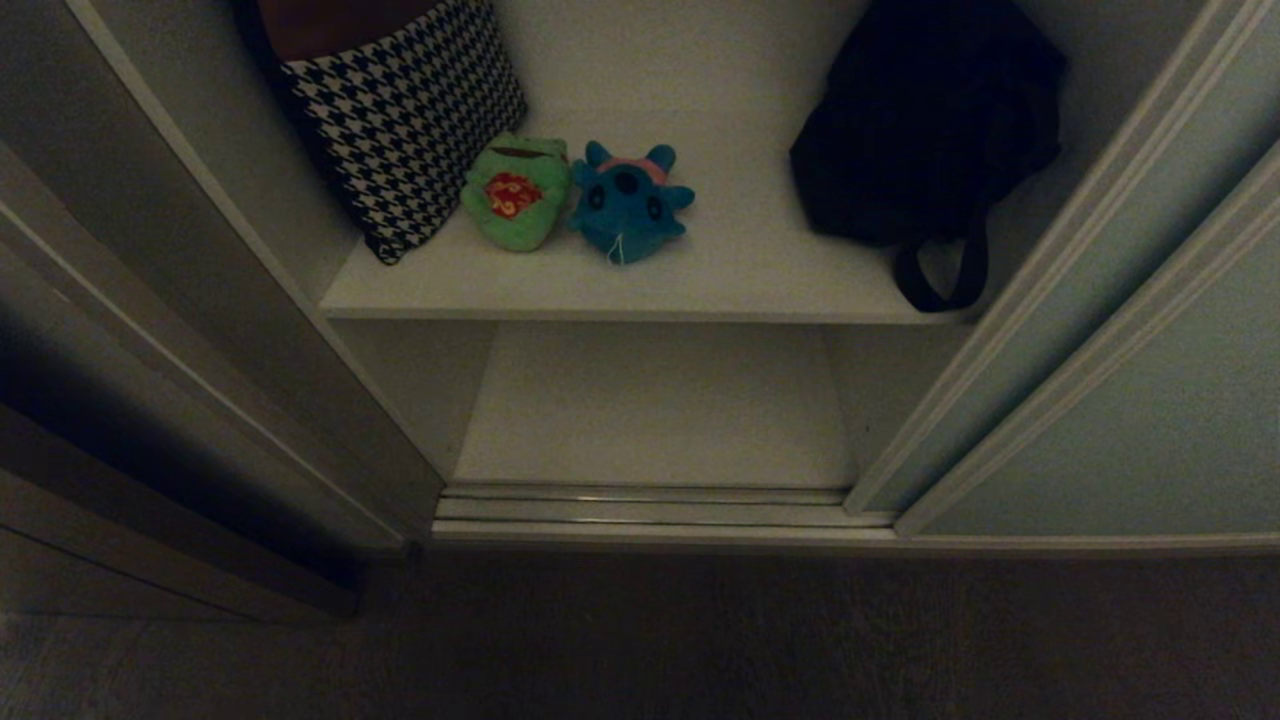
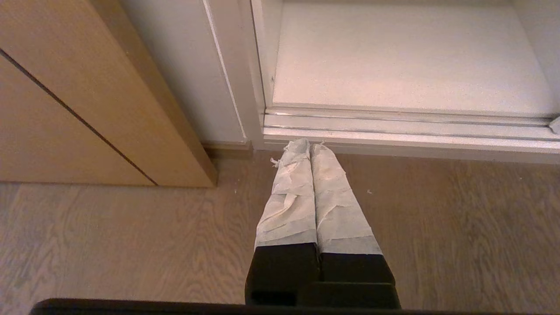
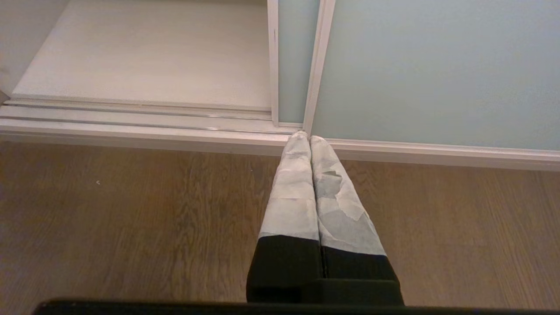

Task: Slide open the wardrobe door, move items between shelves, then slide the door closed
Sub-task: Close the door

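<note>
1. In the head view the wardrobe stands open. The sliding wardrobe door (image 1: 1150,400), a pale grey-green panel with a thin silvery frame, fills the right side of the frame, and the opening lies in the centre.
2. The upper shelf (image 1: 700,285) crosses the upper middle of the head view. On it, left of centre, sit the two plush toys side by side and touching: the green frog (image 1: 515,195) with a red patterned belly, and just to its right the blue creature (image 1: 628,203) with a pink back.
3. A houndstooth cushion (image 1: 405,115) leans in the upper left of the frame, its lower edge just beside the frog. A black bag (image 1: 925,120) rests in the upper right, and its strap hangs over the front edge of the shelf.
4. The lower shelf (image 1: 655,410) lies under the first one, in the middle of the frame. The light there is weak, but it seems to carry nothing.
5. The silvery rails (image 1: 650,505) run along the bottom of the opening, above the dark floor (image 1: 640,650).
6. Neither arm appears in the head view.
7. The left gripper (image 2: 309,146) shows in its wrist view with the taped fingers (image 2: 291,201) pressed together, holding nothing, above the wooden floor with its tip near the rails.
8. The right gripper (image 3: 307,136) is closed in the same way and empty, its tip near the lower edge of the door frame.
</note>
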